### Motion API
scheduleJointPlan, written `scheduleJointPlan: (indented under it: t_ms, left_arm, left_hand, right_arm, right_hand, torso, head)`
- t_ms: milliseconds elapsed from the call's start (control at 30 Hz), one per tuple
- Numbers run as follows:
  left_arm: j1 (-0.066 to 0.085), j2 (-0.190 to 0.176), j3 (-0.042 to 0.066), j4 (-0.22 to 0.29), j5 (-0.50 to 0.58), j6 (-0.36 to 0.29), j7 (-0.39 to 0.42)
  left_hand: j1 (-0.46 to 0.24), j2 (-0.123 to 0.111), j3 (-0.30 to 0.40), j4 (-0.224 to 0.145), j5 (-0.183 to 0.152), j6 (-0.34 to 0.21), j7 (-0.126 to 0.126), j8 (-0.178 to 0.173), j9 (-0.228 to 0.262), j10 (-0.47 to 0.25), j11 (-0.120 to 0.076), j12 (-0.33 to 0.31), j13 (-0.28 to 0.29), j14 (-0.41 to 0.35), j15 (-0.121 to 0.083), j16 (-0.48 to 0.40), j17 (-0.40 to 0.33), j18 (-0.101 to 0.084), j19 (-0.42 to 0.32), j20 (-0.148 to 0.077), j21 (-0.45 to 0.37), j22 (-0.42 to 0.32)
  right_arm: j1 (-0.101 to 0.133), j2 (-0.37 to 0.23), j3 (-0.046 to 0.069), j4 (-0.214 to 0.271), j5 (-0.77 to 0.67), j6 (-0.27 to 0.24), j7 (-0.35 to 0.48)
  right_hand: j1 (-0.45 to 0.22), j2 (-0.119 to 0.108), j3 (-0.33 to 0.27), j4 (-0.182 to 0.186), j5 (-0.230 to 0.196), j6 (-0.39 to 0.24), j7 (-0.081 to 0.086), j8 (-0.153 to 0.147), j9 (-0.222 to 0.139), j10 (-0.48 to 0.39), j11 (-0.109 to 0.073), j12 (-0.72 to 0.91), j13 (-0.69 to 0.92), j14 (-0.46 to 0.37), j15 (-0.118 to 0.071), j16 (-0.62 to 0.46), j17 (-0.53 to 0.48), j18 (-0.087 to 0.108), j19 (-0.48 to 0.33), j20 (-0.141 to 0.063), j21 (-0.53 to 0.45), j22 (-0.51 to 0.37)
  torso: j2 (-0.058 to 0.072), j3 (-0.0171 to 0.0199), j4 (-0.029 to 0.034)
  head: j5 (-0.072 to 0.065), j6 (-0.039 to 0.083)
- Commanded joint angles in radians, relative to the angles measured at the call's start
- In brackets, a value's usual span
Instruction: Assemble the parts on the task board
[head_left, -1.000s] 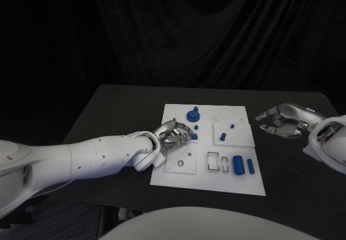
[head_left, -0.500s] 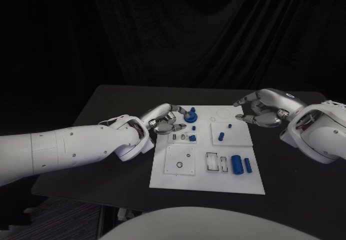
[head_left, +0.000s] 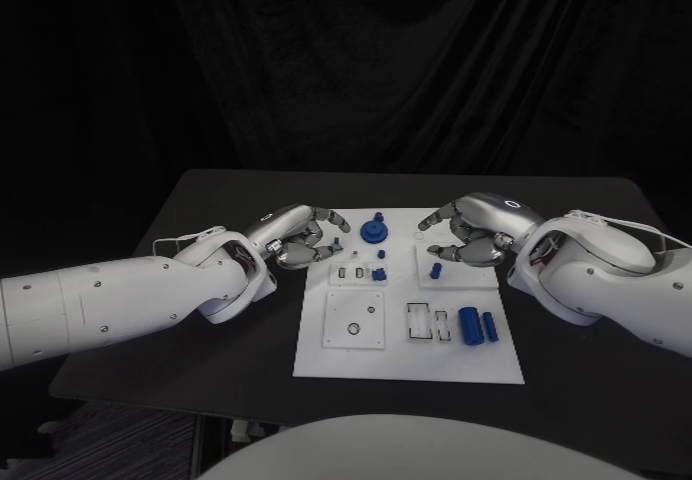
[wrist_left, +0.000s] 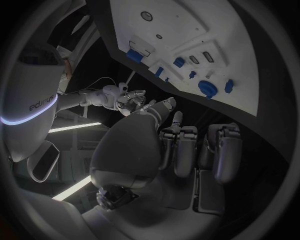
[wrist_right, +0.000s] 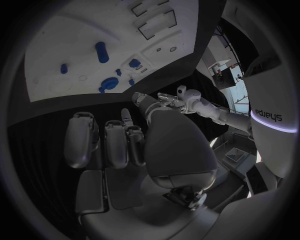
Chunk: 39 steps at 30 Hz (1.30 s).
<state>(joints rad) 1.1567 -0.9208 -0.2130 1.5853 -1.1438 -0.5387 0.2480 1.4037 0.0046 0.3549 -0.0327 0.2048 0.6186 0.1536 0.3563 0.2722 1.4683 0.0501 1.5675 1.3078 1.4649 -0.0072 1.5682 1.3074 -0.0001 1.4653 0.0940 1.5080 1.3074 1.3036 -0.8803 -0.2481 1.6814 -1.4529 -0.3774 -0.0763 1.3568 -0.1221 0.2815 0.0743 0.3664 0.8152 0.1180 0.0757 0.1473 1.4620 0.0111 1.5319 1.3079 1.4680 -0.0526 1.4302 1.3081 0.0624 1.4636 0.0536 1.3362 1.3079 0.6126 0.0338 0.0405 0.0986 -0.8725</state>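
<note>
Two hands over task board: left hand curled, holding nothing; right hand likewise. Two blue cylinders side by side.

White task board lying flat mid-table, rectangular, with raised square plates and shallow slots. Round blue part with upright stem standing near far edge. Small blue peg tilted on far right plate. Two little blue pieces beside slots of middle plate. Two blue cylinders lying side by side near right edge, larger one inboard, next to empty rectangular slots.
</note>
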Motion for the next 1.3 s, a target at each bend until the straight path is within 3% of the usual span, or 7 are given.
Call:
scheduleJointPlan:
  t_ms: [33, 200, 267, 533, 800, 1033, 1300]
  left_arm:
    - [-0.001, -0.001, 0.001, 0.002, -0.037, -0.027, 0.015]
    - [-0.002, -0.004, 0.001, 0.003, -0.038, -0.026, 0.017]
    - [-0.002, -0.004, 0.001, 0.002, -0.038, -0.023, 0.017]
    - [-0.003, 0.002, 0.001, -0.001, -0.039, -0.011, 0.017]
    - [-0.005, 0.013, 0.001, -0.004, -0.039, -0.002, 0.018]
    - [-0.006, 0.021, 0.001, -0.006, -0.039, 0.005, 0.018]
    - [-0.006, 0.028, 0.001, -0.007, -0.039, 0.011, 0.018]
  left_hand:
    - [0.014, -0.002, 0.003, 0.007, 0.009, 0.011, -0.001, -0.006, -0.003, 0.102, 0.003, 0.003, 0.263, 0.106, 0.000, 0.003, 0.263, 0.017, 0.071, 0.006, -0.003, 0.241]
    - [0.015, -0.002, 0.004, 0.009, 0.012, 0.014, -0.001, -0.007, -0.005, 0.102, 0.003, 0.003, 0.263, 0.106, 0.001, 0.003, 0.263, 0.017, 0.072, 0.006, -0.002, 0.241]
    - [0.016, -0.002, 0.005, 0.011, 0.016, 0.017, 0.000, -0.008, -0.007, 0.102, 0.004, 0.003, 0.263, 0.106, 0.001, 0.003, 0.263, 0.017, 0.071, 0.007, -0.003, 0.241]
    - [0.020, -0.001, 0.008, 0.014, 0.022, 0.022, 0.001, -0.009, -0.012, 0.102, 0.005, 0.003, 0.263, 0.106, 0.002, 0.003, 0.263, 0.017, 0.071, 0.008, -0.003, 0.241]
    - [0.021, -0.001, 0.009, 0.016, 0.025, 0.024, 0.001, -0.010, -0.014, 0.102, 0.005, 0.003, 0.263, 0.106, 0.003, 0.003, 0.263, 0.017, 0.072, 0.008, -0.002, 0.241]
    - [0.022, -0.001, 0.010, 0.018, 0.027, 0.027, 0.001, -0.011, -0.016, 0.102, 0.006, 0.003, 0.263, 0.106, 0.003, 0.003, 0.263, 0.017, 0.071, 0.009, -0.004, 0.240]
    - [0.023, 0.000, 0.012, 0.020, 0.030, 0.029, 0.002, -0.012, -0.018, 0.102, 0.006, 0.003, 0.263, 0.106, 0.004, 0.003, 0.263, 0.017, 0.071, 0.009, -0.005, 0.240]
  right_arm:
    - [-0.009, 0.019, 0.001, -0.012, -0.072, 0.079, -0.031]
    - [-0.025, 0.061, 0.001, -0.038, -0.103, 0.128, -0.051]
    - [-0.030, 0.077, 0.001, -0.049, -0.110, 0.140, -0.055]
    - [-0.044, 0.129, 0.001, -0.088, -0.129, 0.174, -0.072]
    - [-0.050, 0.165, 0.001, -0.116, -0.147, 0.181, -0.086]
    - [-0.054, 0.187, 0.001, -0.136, -0.152, 0.177, -0.089]
    - [-0.058, 0.212, 0.001, -0.152, -0.154, 0.167, -0.085]
  right_hand:
    - [0.002, -0.001, -0.004, -0.009, 0.002, -0.010, -0.009, 0.000, 0.007, 0.102, -0.005, 0.033, 0.255, 0.078, -0.009, 0.033, 0.125, -0.025, 0.056, -0.008, 0.053, 0.214]
    - [-0.007, 0.000, -0.012, -0.011, -0.014, -0.015, -0.009, 0.000, 0.017, 0.109, -0.005, 0.039, 0.263, 0.078, -0.010, 0.040, 0.131, -0.028, 0.060, -0.009, 0.073, 0.219]
    - [-0.013, 0.001, -0.017, -0.008, -0.035, -0.017, -0.009, 0.000, 0.021, 0.109, -0.005, 0.039, 0.263, 0.078, -0.009, 0.043, 0.134, -0.029, 0.061, -0.008, 0.077, 0.219]
    - [-0.026, 0.002, -0.036, -0.001, -0.079, -0.028, -0.007, -0.001, 0.031, 0.109, -0.003, 0.039, 0.263, 0.080, -0.007, 0.053, 0.144, -0.032, 0.065, -0.007, 0.098, 0.224]
    - [-0.034, 0.004, -0.048, 0.005, -0.105, -0.031, -0.005, 0.000, 0.038, 0.109, -0.001, 0.039, 0.263, 0.079, -0.006, 0.052, 0.141, -0.033, 0.065, -0.005, 0.102, 0.225]
    - [-0.049, 0.013, -0.058, 0.018, -0.110, -0.035, -0.002, 0.000, 0.043, 0.109, 0.002, 0.039, 0.263, 0.078, -0.004, 0.051, 0.139, -0.033, 0.064, -0.003, 0.104, 0.225]
    - [-0.057, 0.018, -0.062, 0.025, -0.103, -0.040, -0.001, -0.002, 0.045, 0.109, 0.003, 0.039, 0.263, 0.078, -0.003, 0.053, 0.141, -0.033, 0.064, -0.002, 0.106, 0.225]
  torso:
    - [0.012, -0.0128, 0.0097]
    - [0.017, -0.0256, 0.0168]
    - [0.019, -0.0332, 0.0213]
    - [0.027, -0.0495, 0.0331]
    - [0.029, -0.0565, 0.0379]
    - [0.029, -0.0517, 0.0391]
    - [0.029, -0.0524, 0.0393]
  head:
    - [-0.011, 0.000]
    - [-0.016, 0.000]
    - [-0.019, 0.000]
    - [-0.036, 0.000]
    - [-0.045, 0.000]
    - [-0.041, 0.000]
    - [-0.040, 0.000]
